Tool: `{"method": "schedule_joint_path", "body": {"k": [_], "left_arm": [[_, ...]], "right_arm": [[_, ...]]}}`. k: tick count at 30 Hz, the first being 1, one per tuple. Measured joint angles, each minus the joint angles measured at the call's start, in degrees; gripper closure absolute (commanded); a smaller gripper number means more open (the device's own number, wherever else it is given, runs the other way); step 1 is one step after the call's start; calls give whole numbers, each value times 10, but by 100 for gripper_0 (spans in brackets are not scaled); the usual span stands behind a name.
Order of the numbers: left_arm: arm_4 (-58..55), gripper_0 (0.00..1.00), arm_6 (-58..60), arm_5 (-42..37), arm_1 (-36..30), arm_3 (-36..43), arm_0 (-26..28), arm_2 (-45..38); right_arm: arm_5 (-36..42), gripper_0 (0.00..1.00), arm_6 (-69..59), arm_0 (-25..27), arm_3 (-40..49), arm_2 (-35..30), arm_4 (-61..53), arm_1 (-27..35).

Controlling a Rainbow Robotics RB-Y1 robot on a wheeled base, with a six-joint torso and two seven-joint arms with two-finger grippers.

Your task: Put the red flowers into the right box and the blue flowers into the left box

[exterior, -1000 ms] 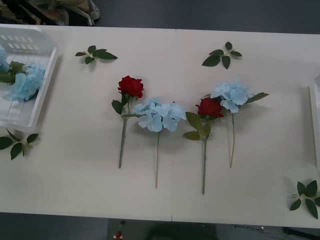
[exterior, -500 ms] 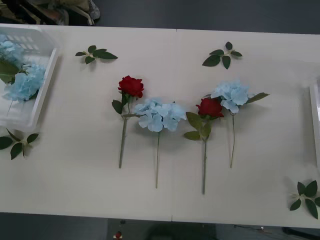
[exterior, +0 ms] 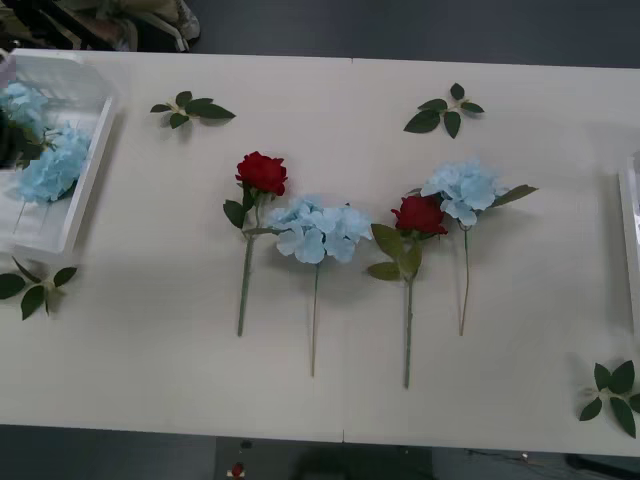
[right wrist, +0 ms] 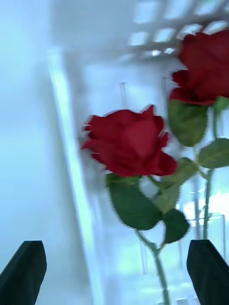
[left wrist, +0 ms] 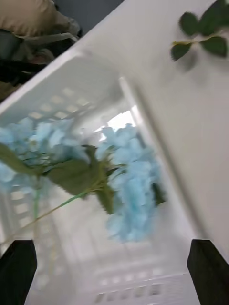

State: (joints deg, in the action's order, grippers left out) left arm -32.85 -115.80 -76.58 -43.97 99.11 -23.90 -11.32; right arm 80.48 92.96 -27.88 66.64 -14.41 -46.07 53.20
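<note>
A: Quick pass. What's on the white table (exterior: 150, 340)?

B: 2 deep-red artificial roses on green stems, (exterior: 262, 172) and (exterior: 419, 215), plus 2 pale sky-blue fluffy hydrangea heads, (exterior: 318, 229) and (exterior: 462, 189), lying in a row mid-table, stems toward the robot. Each rose sits just beside a hydrangea. Loose green leaf sprigs (exterior: 193, 108) lie near the edges.

A: Boxes?

B: The large white slotted plastic basket on the left (exterior: 80, 205) already holds 2 blue hydrangeas (exterior: 52, 165). The left wrist view looks down into it: blue head (left wrist: 131, 183) lying inside against the white wall (left wrist: 143, 128). The white box on the right (exterior: 630, 240) only pokes in at the table edge; the right wrist view shows 2 red roses (right wrist: 128, 142) inside a white slotted container (right wrist: 71, 157).

A: Grippers?

B: Left gripper (left wrist: 113, 271) hovers over the left basket, black fingers spread to both corners, nothing between them. Right gripper (right wrist: 117, 274) hovers over the roses in its box, fingers spread too, holding nothing.

A: Step?

B: I'd judge both arms have just dropped off; 4 flowers remain. Next calls for each arm to swing back to the centre, left to a hydrangea stem, right to a rose stem, pinching low on the stem and clear of the neighbouring bloom.
</note>
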Motion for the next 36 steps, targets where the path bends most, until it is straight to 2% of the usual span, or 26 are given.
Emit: {"method": "schedule_joint_path", "body": {"k": [3, 7, 12, 20, 29, 36], "left_arm": [[-15, 8, 70, 2, 14, 0, 0, 50], [-18, 8, 74, 19, 64, 0, 0, 81], [-18, 7, 122, 31, 103, 0, 0, 133], [-18, 8, 147, 33, 127, 0, 0, 220], [-16, 8, 147, 38, 133, -19, 0, 302], [-18, 8, 148, 90, 142, -82, -6, 345]], "right_arm": [[34, 13, 0, 11, 72, 1, -26, 0], [56, 13, 0, 32, 151, 4, -69, -1], [61, 12, -36, 43, 192, 30, -103, -2], [-4, 12, -118, 42, 249, 170, -99, -2], [-104, 12, -162, 10, 255, 335, -78, -3], [-146, 12, -162, 1, 253, 394, -34, -41]]}}
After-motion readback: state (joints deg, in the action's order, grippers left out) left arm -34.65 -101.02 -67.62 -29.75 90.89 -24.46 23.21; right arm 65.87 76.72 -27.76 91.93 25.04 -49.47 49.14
